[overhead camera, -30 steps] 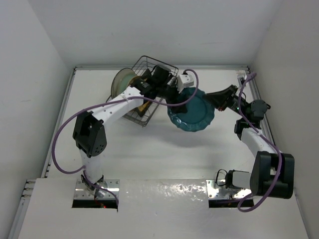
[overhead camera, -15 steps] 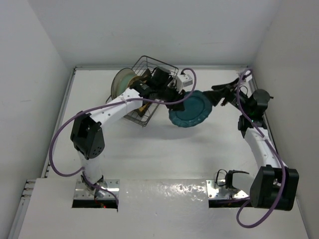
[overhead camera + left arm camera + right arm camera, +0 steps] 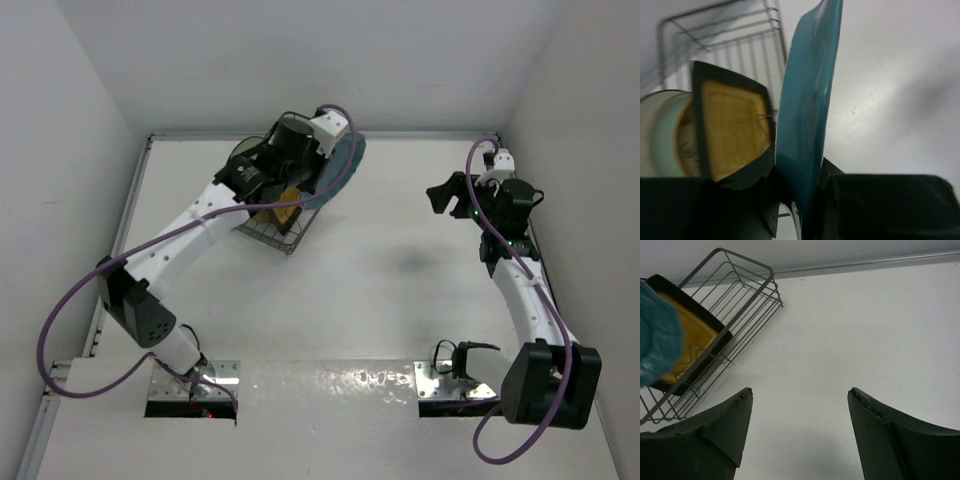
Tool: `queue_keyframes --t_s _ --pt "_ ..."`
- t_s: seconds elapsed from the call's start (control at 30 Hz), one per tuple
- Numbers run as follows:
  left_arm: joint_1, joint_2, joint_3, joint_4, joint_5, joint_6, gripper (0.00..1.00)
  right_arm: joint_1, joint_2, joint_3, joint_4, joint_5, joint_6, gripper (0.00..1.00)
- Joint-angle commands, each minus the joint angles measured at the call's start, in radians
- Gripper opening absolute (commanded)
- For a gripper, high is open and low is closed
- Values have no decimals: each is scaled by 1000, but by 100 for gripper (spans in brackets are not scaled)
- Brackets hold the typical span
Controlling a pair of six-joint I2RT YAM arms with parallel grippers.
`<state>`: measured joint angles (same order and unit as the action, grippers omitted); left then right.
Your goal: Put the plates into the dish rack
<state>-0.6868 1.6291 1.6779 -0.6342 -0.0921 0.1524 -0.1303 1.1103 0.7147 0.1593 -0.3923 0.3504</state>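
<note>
The scalloped teal plate [image 3: 807, 100] stands on edge, and my left gripper [image 3: 800, 170] is shut on its rim. It hangs over the right end of the dark wire dish rack [image 3: 268, 228] at the back of the table, where the teal plate [image 3: 343, 165] shows beside the left wrist. The square amber plate [image 3: 735, 125] stands upright in the rack just left of it, with a cream and pale aqua plate [image 3: 662, 135] further left. My right gripper [image 3: 800, 395] is open and holds nothing, well to the right of the rack [image 3: 735, 295].
The rack [image 3: 735, 45] sits at an angle near the back wall. White walls close in the table on the left, back and right. My right gripper [image 3: 445, 195] hovers near the right wall, above bare white table [image 3: 400, 270].
The right gripper opened, let go of the teal plate and drew back to the right. The left arm carried the plate left and back to the rack, turning it on edge.
</note>
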Motion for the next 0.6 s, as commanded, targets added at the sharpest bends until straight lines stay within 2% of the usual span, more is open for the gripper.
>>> queue_keyframes --t_s 0.0,0.1,0.3,0.47,0.57 --pt "0 -124 83 145 -273 -2 0 -3 -21 -1 2 41 -10 75" --pt "1 -143 45 175 -366 25 0 -2 -24 -8 -12 59 -19 74" --pt "4 -144 -55 223 -385 29 0 -2 -50 -12 -60 96 -50 74" --pt "38 -132 -121 323 -426 35 0 0 -82 -21 -84 92 -79 74" --pt "46 -117 -155 349 -394 47 0 -2 -92 -32 -78 87 -88 74"
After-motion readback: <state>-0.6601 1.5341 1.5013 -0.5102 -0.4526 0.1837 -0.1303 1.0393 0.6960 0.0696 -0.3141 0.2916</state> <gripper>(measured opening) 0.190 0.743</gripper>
